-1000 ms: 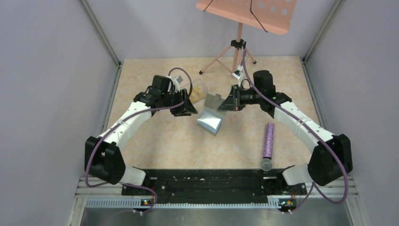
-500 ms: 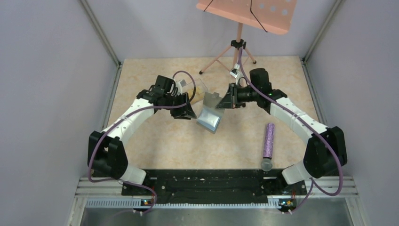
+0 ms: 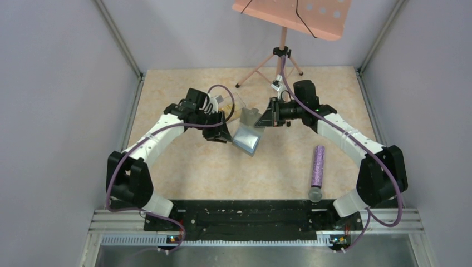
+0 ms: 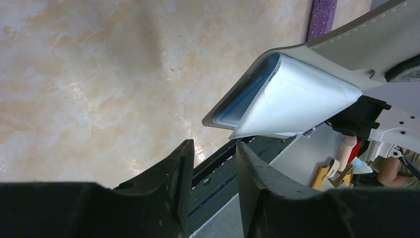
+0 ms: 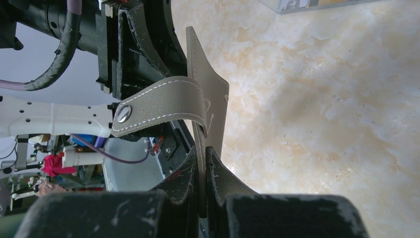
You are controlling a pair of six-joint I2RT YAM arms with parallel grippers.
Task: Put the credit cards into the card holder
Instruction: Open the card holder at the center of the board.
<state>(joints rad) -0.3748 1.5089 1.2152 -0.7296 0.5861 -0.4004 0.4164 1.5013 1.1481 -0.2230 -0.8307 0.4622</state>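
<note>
The card holder (image 3: 248, 138) is a grey folding wallet that hangs open, with pale blue-grey pockets inside. My right gripper (image 3: 264, 119) is shut on its upper flap (image 5: 207, 94) and holds it off the table. A strap with a snap (image 5: 159, 102) curls from that flap. My left gripper (image 3: 224, 133) is open and empty, just left of the holder's lower leaf (image 4: 297, 94), not touching it. Orange credit cards (image 3: 242, 114) show faintly inside a clear box (image 3: 236, 104) behind the left gripper.
A purple glittery tube (image 3: 318, 167) lies on the table to the right, and it also shows in the left wrist view (image 4: 322, 15). A tripod stand (image 3: 281, 58) with a pink tray stands at the back. Grey walls close in both sides.
My right gripper has carried the card holder a little to the left. My left gripper has moved slightly nearer, close beside the holder's lower leaf.
</note>
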